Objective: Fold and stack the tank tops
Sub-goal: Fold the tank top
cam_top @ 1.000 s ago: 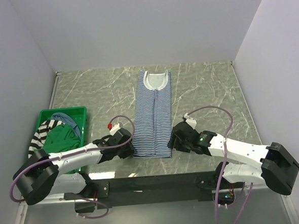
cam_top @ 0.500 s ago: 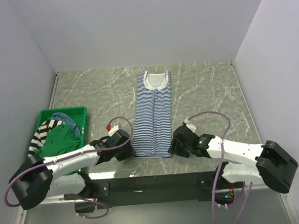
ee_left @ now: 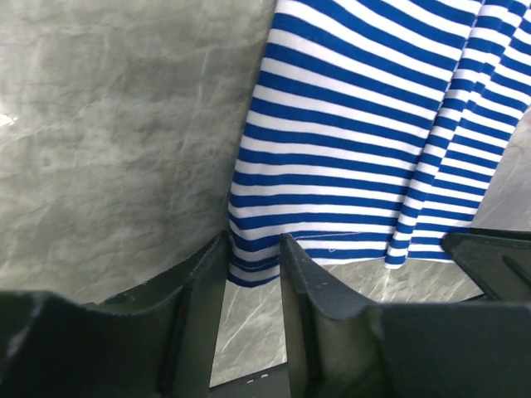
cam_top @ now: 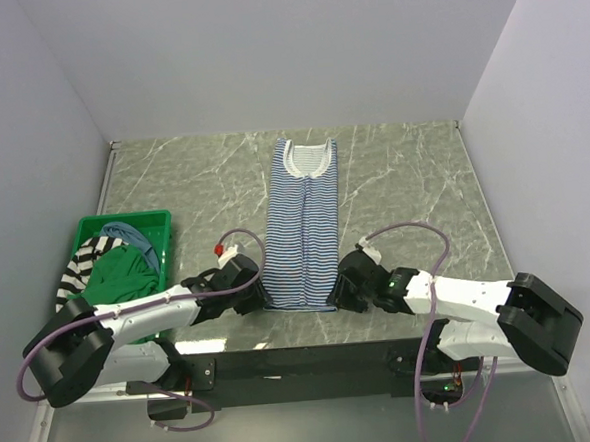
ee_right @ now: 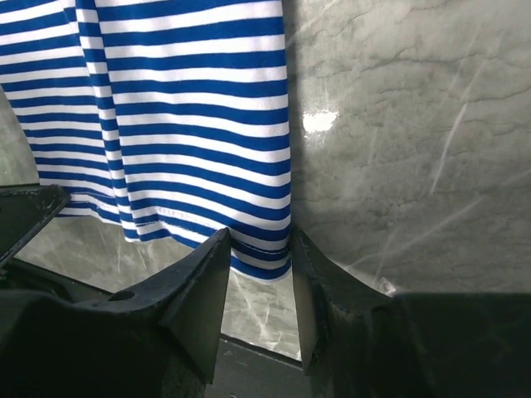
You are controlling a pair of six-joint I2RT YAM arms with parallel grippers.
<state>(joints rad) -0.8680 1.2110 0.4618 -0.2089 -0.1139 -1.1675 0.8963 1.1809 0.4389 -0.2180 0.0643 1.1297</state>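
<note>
The thin navy-white striped tank top (cam_top: 304, 230) lies folded lengthwise, a narrow strip in the middle of the table, neckline at the far end. My left gripper (cam_top: 260, 296) is open at its near left hem corner (ee_left: 249, 269), which sits between the fingertips (ee_left: 253, 245). At the near right hem corner (ee_right: 264, 264) my right gripper (cam_top: 340, 296) is open too, its fingertips (ee_right: 260, 240) straddling the cloth. A plain green top (cam_top: 118, 277), a bold black-white striped top (cam_top: 80, 262) and a dusty blue top (cam_top: 127, 232) lie bunched in the bin.
The rigid green plastic bin (cam_top: 135, 219) stands at the left edge beside my left arm. Grey walls close off the marble table (cam_top: 402, 174) on the left, far and right sides. A black base rail (cam_top: 304, 361) runs along the near edge.
My right gripper has moved a little toward the near edge and inward, and both grippers now straddle the striped top's hem corners. The cloth has not visibly moved.
</note>
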